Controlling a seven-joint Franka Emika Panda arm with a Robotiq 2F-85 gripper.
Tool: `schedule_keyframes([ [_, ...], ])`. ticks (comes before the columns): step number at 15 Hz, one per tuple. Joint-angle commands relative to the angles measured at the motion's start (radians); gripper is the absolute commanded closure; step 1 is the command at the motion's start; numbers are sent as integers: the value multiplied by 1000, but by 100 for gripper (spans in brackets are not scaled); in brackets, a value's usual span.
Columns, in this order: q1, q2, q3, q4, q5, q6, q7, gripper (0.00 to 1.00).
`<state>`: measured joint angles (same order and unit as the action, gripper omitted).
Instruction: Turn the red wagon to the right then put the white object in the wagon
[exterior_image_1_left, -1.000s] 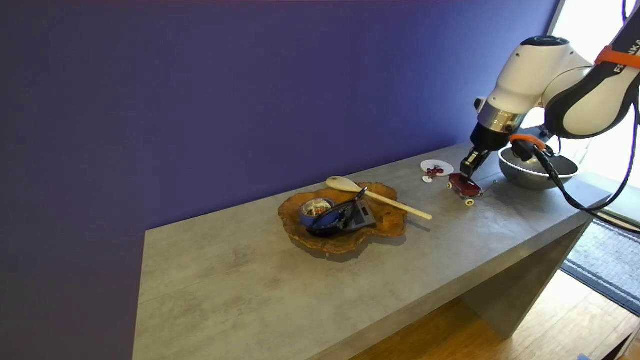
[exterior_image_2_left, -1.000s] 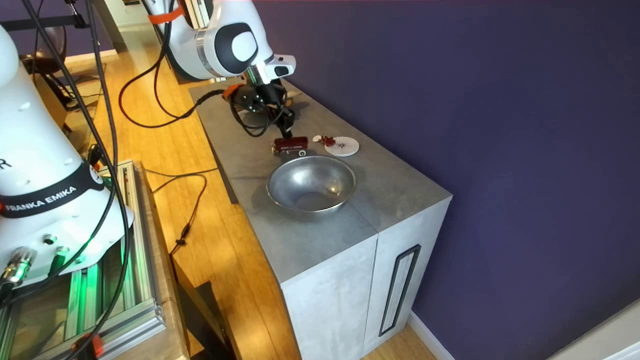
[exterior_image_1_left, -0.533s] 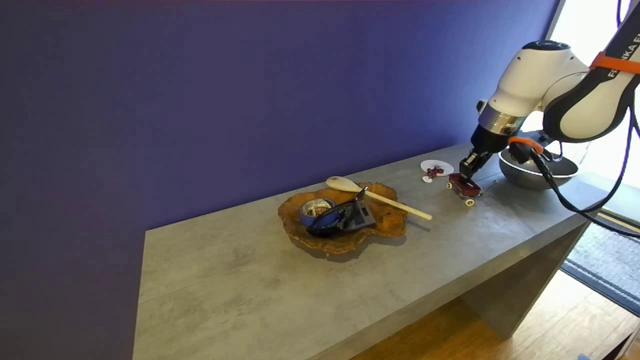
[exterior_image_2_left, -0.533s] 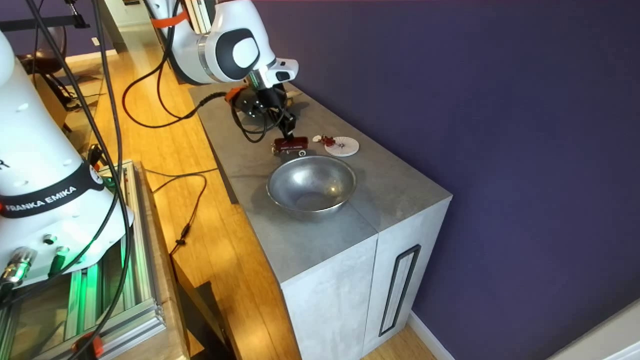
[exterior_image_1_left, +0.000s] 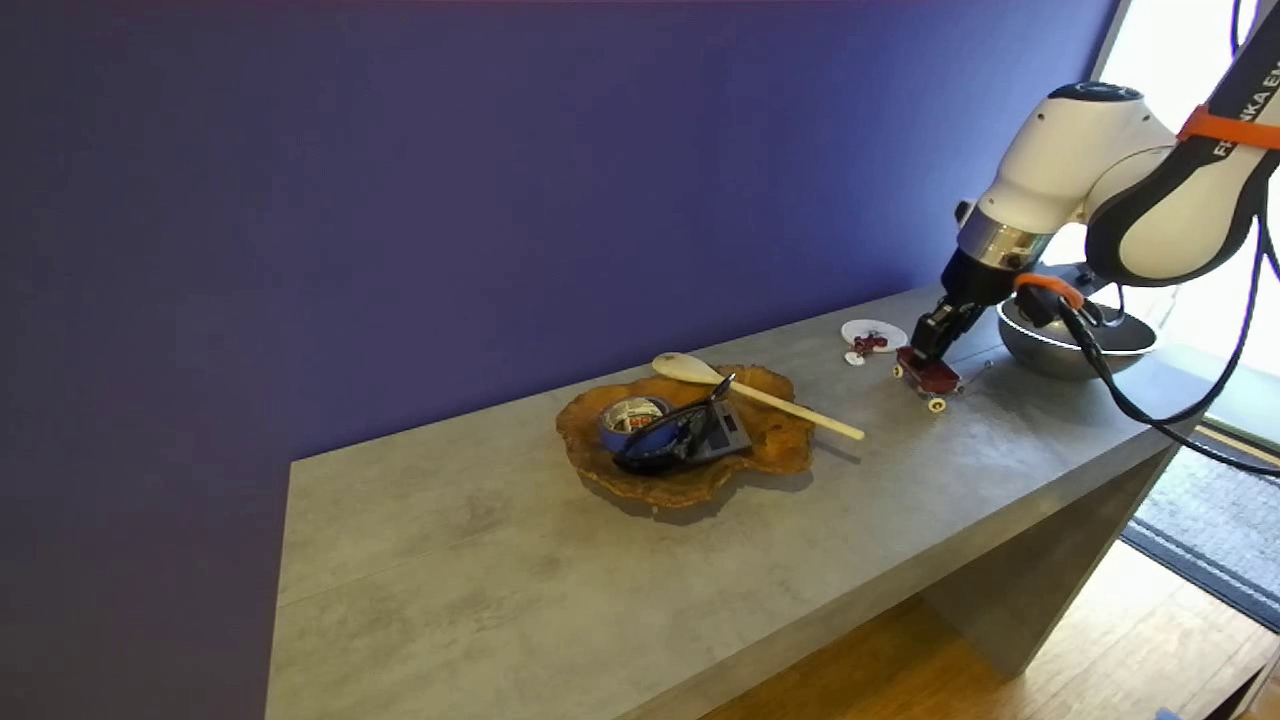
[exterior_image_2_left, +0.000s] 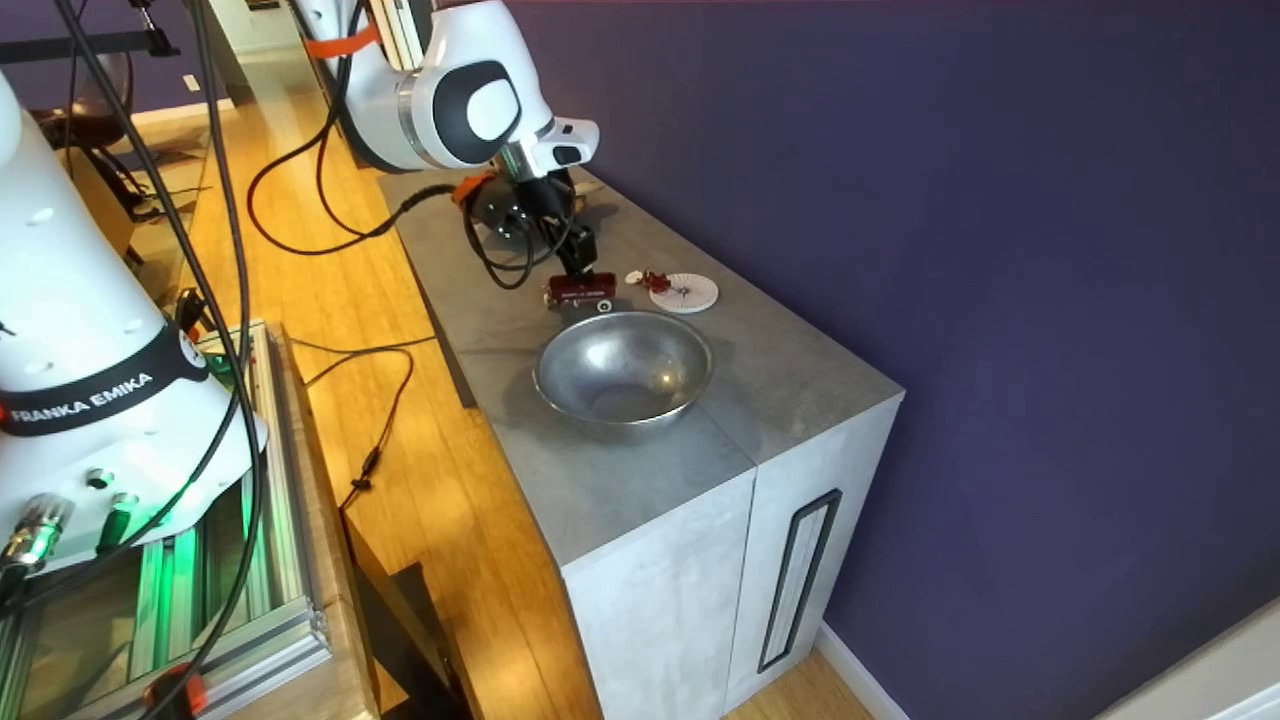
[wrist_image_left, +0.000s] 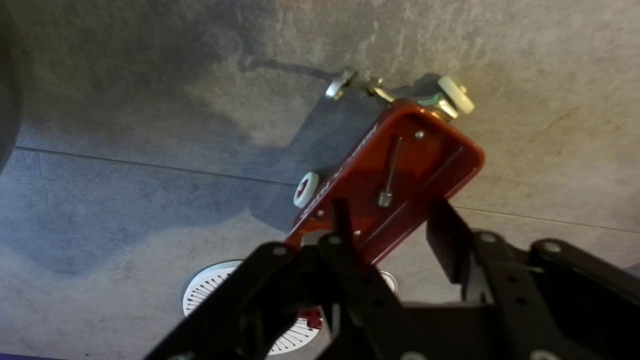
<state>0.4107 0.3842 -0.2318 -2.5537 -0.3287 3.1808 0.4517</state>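
the red wagon stands upright on pale wheels on the tabletop, white lettering along one side, a metal pin showing in its bed and a thin handle sticking out at one end. the gripper hangs low at the wagon with its jaws parted; in the wrist view one jaw shows over the bed and the other past the long side, which runs through the gap between them. whether either touches the wagon i cannot tell. the white object lies just beside the wagon, outside it, a flat disc with a dark red part on it and a smaller white piece beside. in an exterior view the wagon sits between that object and the metal bowl, the bowl near but apart. well apart from the wagon is the wooden tray, holding a roll of blue tape, a grey block with a dark window and a black thing hard to make out; a wooden spoon rests across it, its thin end reaching past the edge.
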Motion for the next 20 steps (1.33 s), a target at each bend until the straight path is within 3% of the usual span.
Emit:
schedule_keyframes([
  [1,51,-35,-45,-29,5,25,30,24],
  [4,107,-60,-100,-45,3,23,48,3],
  [5,132,-69,-123,-51,2,20,55,1],
  [8,203,-119,-181,-84,4,-13,78,0],
  [11,317,-170,-280,-118,-9,-50,116,0],
  [16,596,-215,-553,-135,-96,-119,229,0],
  [20,807,-213,-764,-135,-202,-109,328,0],
])
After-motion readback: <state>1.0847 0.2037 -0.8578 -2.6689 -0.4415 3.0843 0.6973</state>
